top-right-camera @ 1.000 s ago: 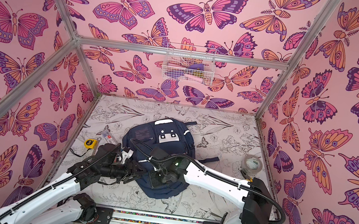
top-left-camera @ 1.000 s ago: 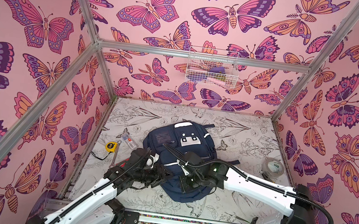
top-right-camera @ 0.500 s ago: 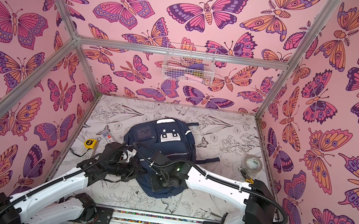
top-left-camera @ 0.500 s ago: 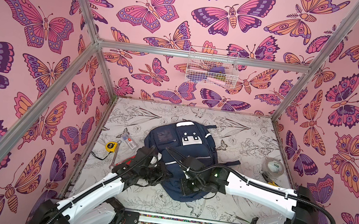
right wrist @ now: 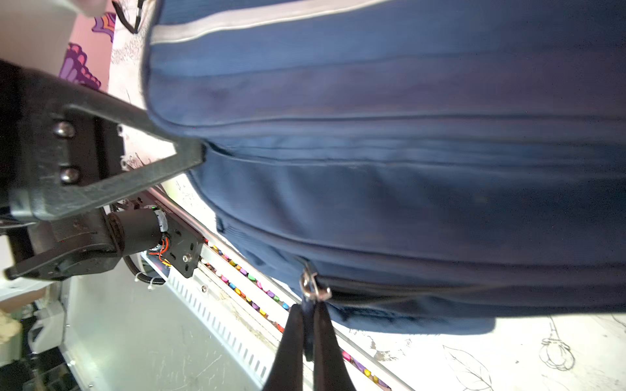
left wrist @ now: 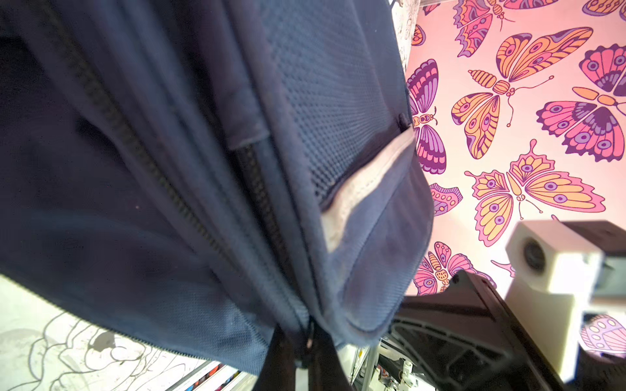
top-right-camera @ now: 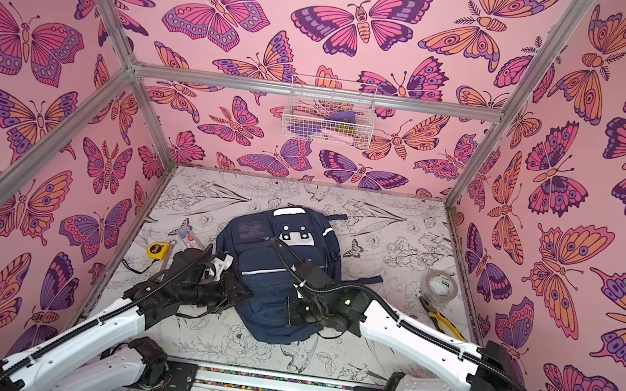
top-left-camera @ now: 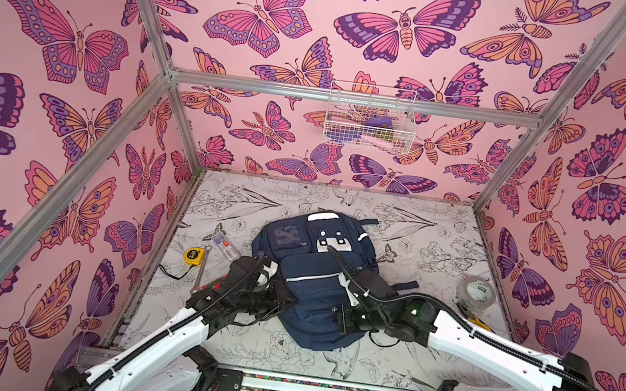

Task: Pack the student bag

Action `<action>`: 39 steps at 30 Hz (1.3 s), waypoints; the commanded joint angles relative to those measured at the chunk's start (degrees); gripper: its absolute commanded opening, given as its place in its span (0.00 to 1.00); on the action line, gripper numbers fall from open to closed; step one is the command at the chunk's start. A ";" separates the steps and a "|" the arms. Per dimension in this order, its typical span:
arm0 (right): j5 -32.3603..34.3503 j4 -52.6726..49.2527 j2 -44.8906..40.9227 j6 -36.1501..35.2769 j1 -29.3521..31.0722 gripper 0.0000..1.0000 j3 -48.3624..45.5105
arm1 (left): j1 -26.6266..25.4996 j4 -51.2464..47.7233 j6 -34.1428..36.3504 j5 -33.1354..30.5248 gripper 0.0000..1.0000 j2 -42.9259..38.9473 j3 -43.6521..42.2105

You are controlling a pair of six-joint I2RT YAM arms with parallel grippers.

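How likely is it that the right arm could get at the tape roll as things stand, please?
Probably not at once: the right gripper is shut on the student bag's zipper pull. Otherwise the tape roll sits unobstructed beside that arm.

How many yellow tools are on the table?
2: a small yellow tape measure left of the navy-blue fabric backpack; yellow-handled pliers right of it, beside the clear tape roll. More may be hidden.

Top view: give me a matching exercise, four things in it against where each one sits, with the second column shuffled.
Things:
1. student bag
2. yellow tape measure
3. tape roll
4. wire basket

Places:
A. hung on the back wall
B. middle of the table
C. on the table, left of the bag
D. on the table, by the right wall

Pairs: 1-B, 2-C, 3-D, 4-A
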 commanded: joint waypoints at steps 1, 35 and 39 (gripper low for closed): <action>6.79 -13.10 -2.79 -0.85 -6.48 0.00 -3.29 | 4.35 -6.72 4.39 -11.39 0.00 -0.15 -1.18; -4.63 11.33 10.55 4.70 3.74 0.00 4.01 | 9.64 -12.59 -0.79 -2.67 0.59 0.03 5.17; -4.56 12.31 9.63 5.38 4.49 0.00 3.81 | 2.85 -9.36 -5.50 -4.42 0.59 1.73 5.52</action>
